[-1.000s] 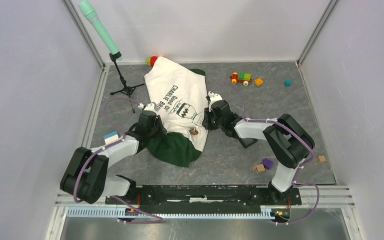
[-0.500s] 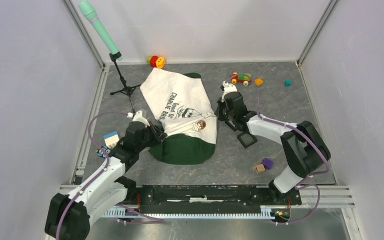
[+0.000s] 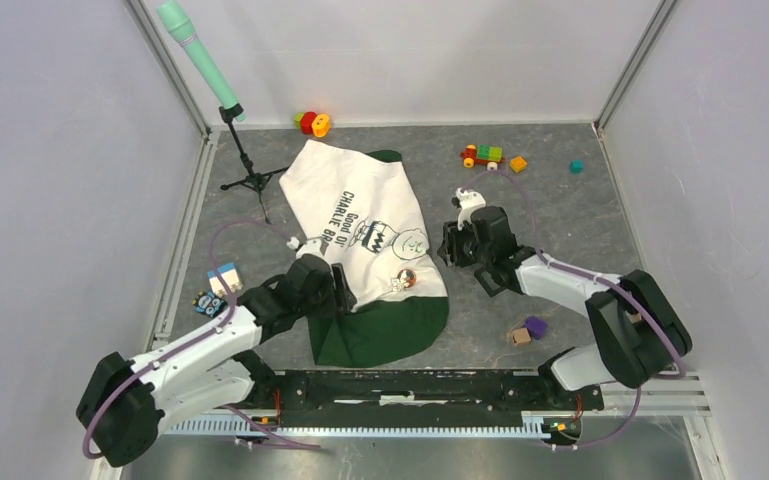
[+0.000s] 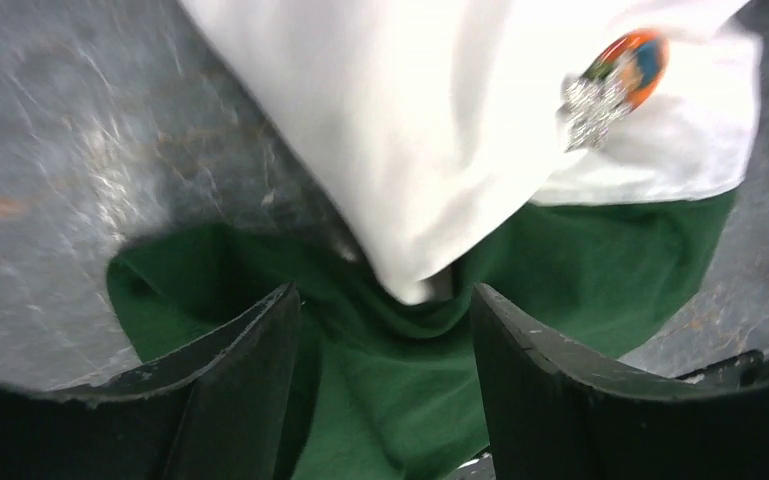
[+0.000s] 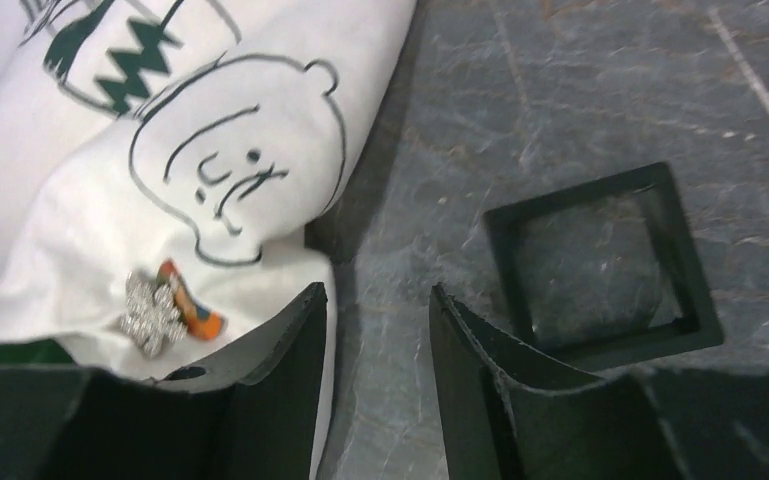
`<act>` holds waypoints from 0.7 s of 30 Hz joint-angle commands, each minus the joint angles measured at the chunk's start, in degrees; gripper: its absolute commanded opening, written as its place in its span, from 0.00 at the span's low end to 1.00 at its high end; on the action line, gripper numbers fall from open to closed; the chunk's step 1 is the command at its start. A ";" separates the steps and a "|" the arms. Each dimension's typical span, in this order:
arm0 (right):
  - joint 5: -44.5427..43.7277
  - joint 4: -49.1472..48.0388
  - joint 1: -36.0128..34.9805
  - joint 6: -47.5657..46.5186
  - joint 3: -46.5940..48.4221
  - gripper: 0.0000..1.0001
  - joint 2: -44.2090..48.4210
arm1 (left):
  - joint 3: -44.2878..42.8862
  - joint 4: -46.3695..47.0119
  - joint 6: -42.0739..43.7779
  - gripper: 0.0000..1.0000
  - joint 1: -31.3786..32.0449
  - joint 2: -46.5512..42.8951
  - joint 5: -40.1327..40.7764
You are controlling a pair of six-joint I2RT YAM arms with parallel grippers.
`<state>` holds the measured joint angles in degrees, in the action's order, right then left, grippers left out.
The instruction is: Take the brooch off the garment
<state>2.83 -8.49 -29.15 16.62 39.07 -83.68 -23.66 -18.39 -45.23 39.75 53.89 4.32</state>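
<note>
The garment (image 3: 360, 215), a white T-shirt with a black cartoon print and a dark green lower part (image 3: 385, 325), lies flat mid-table. The brooch (image 3: 405, 278), a silver sparkly piece beside an orange disc, is pinned near the white hem; it also shows in the wrist views as the brooch (image 4: 615, 80) and the brooch (image 5: 165, 310). My left gripper (image 3: 345, 290) stands open at the shirt's left edge, its jaws (image 4: 385, 300) astride green folds without pinching them. My right gripper (image 3: 450, 245) is open (image 5: 375, 295) over bare table just right of the shirt's edge.
A black square frame (image 3: 493, 280) lies right of my right gripper. A microphone stand (image 3: 245, 160) stands at the back left. Toys lie around: a train (image 3: 482, 155), an orange block (image 3: 517, 163), a purple block (image 3: 535, 326), a blue-white block (image 3: 223, 275), a red-yellow toy (image 3: 312, 123).
Both grippers have opened and let go of the shirt. The shirt has been dragged right and nearer, now lying flatter. The right gripper has drawn back off the shirt's edge.
</note>
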 commanded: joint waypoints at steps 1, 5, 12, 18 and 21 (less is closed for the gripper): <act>7.16 -5.31 -0.21 -3.40 -4.15 0.48 4.91 | -12.97 -12.19 5.98 0.69 4.79 0.18 17.80; 12.77 -11.09 -0.29 -2.69 -8.10 0.62 5.68 | -19.74 -13.30 8.58 0.69 10.03 6.11 21.35; 15.85 -15.13 -1.36 -1.69 -8.96 0.60 0.43 | -24.54 -5.31 13.23 0.69 14.39 18.51 13.76; 18.66 -18.34 -2.98 -0.72 -8.97 0.47 -4.87 | -24.58 1.59 13.37 0.67 14.37 24.54 7.66; 23.52 -22.52 -2.99 1.65 -10.50 0.15 -5.39 | -23.13 4.25 13.52 0.66 14.34 24.84 5.78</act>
<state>20.10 -23.62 -31.97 15.73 30.26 -88.58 -46.52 -20.91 -34.17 54.02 78.63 13.82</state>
